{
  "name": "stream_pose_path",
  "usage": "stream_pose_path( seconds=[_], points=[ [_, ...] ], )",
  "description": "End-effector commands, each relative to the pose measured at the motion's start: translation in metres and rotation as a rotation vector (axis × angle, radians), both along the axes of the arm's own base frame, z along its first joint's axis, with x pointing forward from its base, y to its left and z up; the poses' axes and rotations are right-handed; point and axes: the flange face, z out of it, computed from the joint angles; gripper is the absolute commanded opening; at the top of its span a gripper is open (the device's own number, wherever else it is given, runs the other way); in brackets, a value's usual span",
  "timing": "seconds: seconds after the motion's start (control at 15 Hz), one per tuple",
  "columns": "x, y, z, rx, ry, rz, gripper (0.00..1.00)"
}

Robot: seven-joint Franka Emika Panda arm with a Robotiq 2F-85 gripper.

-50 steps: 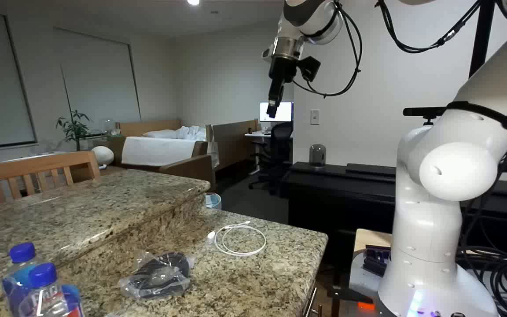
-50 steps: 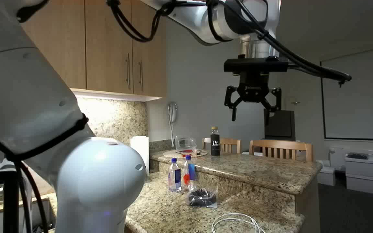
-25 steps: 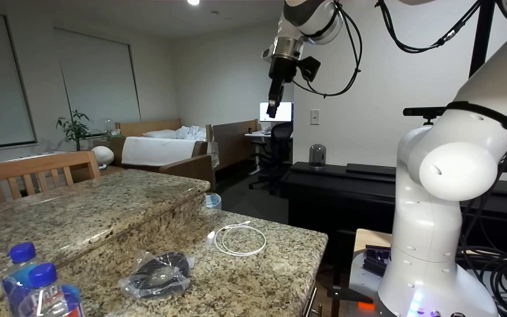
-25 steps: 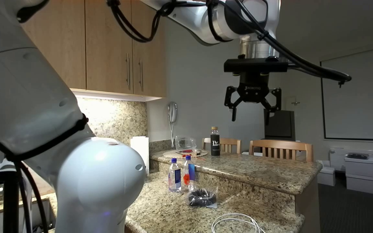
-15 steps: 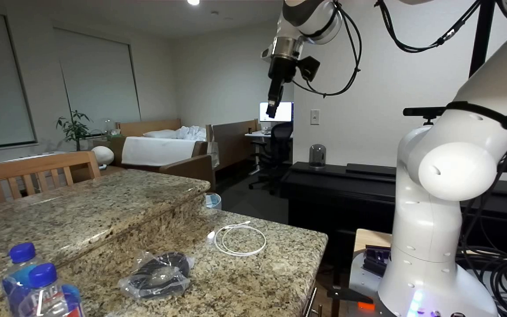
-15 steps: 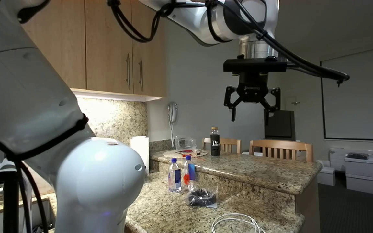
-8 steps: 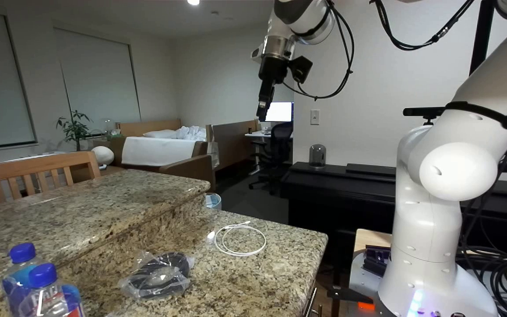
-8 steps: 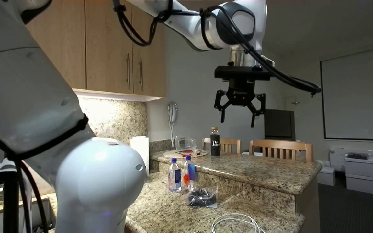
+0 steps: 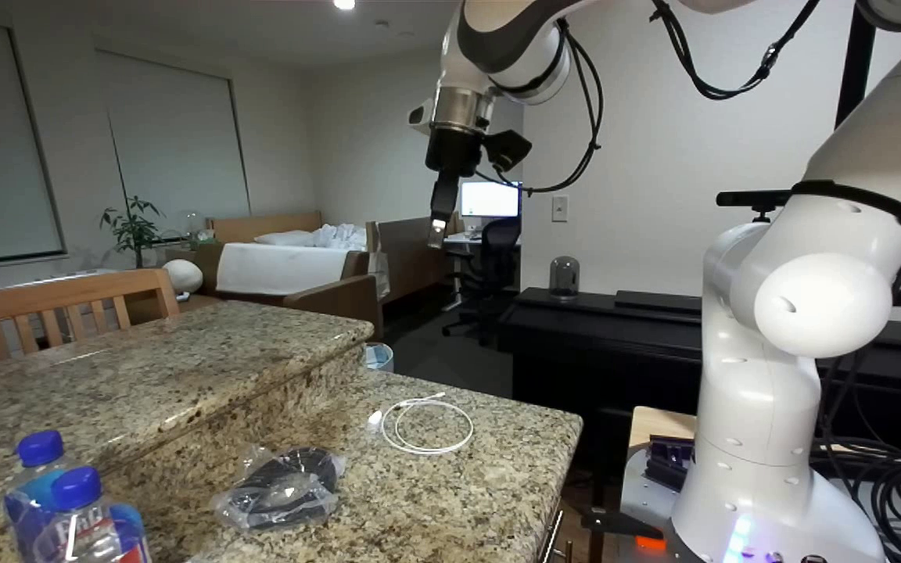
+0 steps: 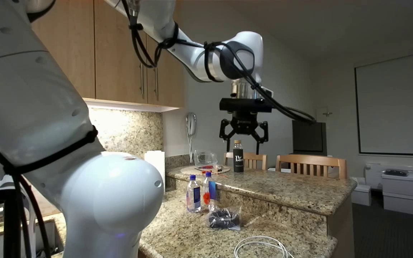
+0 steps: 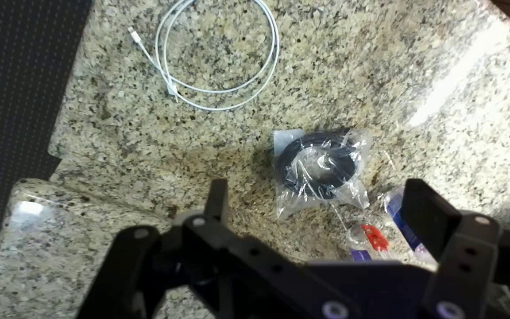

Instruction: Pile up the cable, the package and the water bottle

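Note:
My gripper (image 10: 242,149) is open and empty, high above the granite counter in both exterior views (image 9: 436,239); its spread fingers also show in the wrist view (image 11: 316,181). The white coiled cable (image 9: 423,452) lies flat on the lower counter, also in the wrist view (image 11: 219,109). The package (image 9: 278,496), a black coil in clear plastic, lies beside the raised ledge (image 10: 223,219); in the wrist view (image 11: 288,161) it appears between and beyond the fingertips. Two water bottles with blue caps (image 10: 193,196) (image 10: 210,190) stand upright near the package; the fingers and gripper body partly hide them in the wrist view.
The raised counter ledge (image 10: 281,184) runs behind the package. On it stand a black-sleeved bottle (image 10: 238,161) and a round mat (image 10: 188,170) with small items. A paper towel roll (image 10: 155,168) stands near the wall. Wooden chairs (image 10: 310,161) are behind the ledge.
The arm has moved the gripper lower and out over the counter, leftward in both exterior views. The gripper stays open. Cable, package and bottles have not moved.

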Motion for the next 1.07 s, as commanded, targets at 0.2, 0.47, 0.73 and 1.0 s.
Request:
stream_pose_path(
  seconds=[0.2,0.47,0.73,1.0],
  points=[
    [0.002,0.034,-0.036,-0.027,0.057,0.068,1.0],
    [0.003,0.032,-0.032,-0.024,0.051,0.063,1.0],
    [0.003,0.032,-0.032,-0.024,0.05,0.062,1.0],
    [0.012,0.074,-0.035,-0.099,0.008,0.11,1.0]
  ],
)
